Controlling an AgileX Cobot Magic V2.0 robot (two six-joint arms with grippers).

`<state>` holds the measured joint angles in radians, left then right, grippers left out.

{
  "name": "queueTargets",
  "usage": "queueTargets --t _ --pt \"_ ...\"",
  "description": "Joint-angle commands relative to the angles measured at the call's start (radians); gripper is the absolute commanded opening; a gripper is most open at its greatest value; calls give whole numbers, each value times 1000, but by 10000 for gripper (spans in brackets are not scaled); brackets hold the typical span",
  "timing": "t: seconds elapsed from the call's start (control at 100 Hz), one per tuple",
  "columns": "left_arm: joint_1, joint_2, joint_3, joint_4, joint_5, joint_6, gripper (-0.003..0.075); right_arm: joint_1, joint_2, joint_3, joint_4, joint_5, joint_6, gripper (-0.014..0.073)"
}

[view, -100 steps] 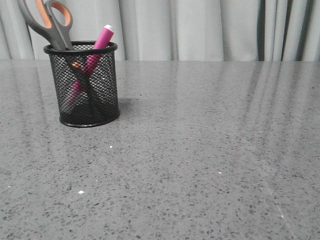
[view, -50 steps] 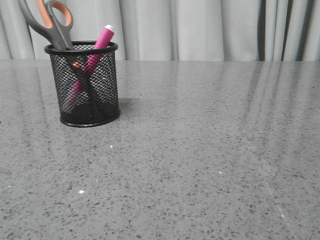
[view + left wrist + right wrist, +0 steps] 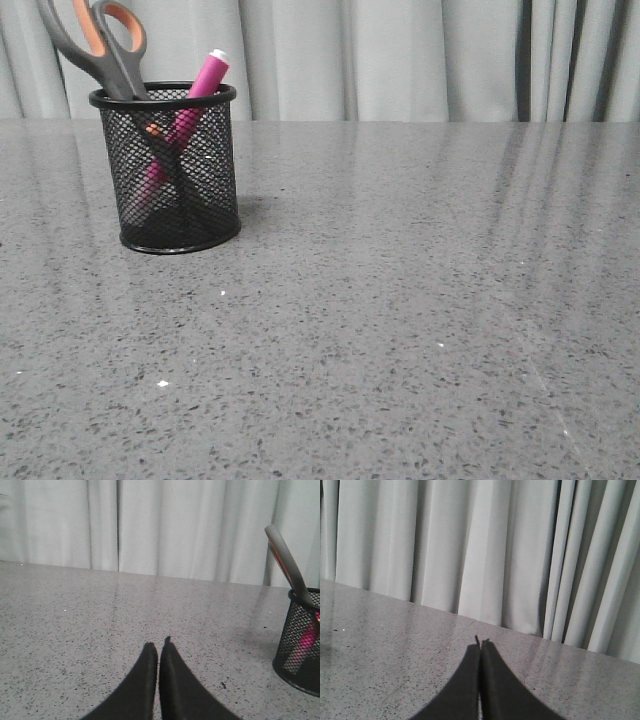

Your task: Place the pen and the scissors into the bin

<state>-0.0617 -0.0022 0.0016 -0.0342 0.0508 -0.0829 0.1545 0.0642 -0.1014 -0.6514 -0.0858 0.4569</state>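
The black mesh bin (image 3: 175,170) stands upright at the table's far left. Inside it the magenta pen (image 3: 195,95) leans to the right, its white tip above the rim. The scissors (image 3: 100,40) stand blades-down in the bin, grey and orange handles sticking out. In the left wrist view the bin (image 3: 300,640) shows at the edge with a scissors handle (image 3: 285,557) and the pen (image 3: 307,640) seen through the mesh. My left gripper (image 3: 158,644) is shut and holds nothing. My right gripper (image 3: 481,643) is also shut and holds nothing. Neither gripper appears in the front view.
The grey speckled table (image 3: 400,320) stretches across the front view. Pale curtains (image 3: 400,60) hang behind its far edge.
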Motion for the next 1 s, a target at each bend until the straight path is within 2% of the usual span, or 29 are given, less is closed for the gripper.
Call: queueTargets --t 0.0,0.27,0.32,0.42,0.47,0.56,0.67,0.78,0.87,0.99 --pt "4 -28 24 -10 -77 -7 -22 -3 4 -25 5 -56 -1 -75" --pt "4 -28 24 -10 -77 -7 -22 -3 4 -21 22 -49 -1 -75" --pt "4 -28 24 -10 -77 -7 -22 -4 4 -23 135 -21 -51 -75" --pt "4 -28 24 -10 -77 -7 -22 -4 8 -20 437 64 -326 -75" --pt "4 -28 24 -10 -77 -7 -22 -4 19 -15 491 70 -403 -75" --pt "4 -28 24 -10 -77 -7 -22 -8 26 -3 547 67 -465 -75" --pt "4 -28 24 -10 -77 -7 -21 -64 26 49 678 6 -543 -75" --pt "4 -28 24 -10 -77 -7 -22 -147 26 101 691 -54 -539 -75" --pt "4 -28 24 -10 -77 -7 -22 -166 8 129 691 -58 -539 -75" --pt "4 -28 24 -10 -77 -7 -22 -166 -46 129 677 86 -539 -75"
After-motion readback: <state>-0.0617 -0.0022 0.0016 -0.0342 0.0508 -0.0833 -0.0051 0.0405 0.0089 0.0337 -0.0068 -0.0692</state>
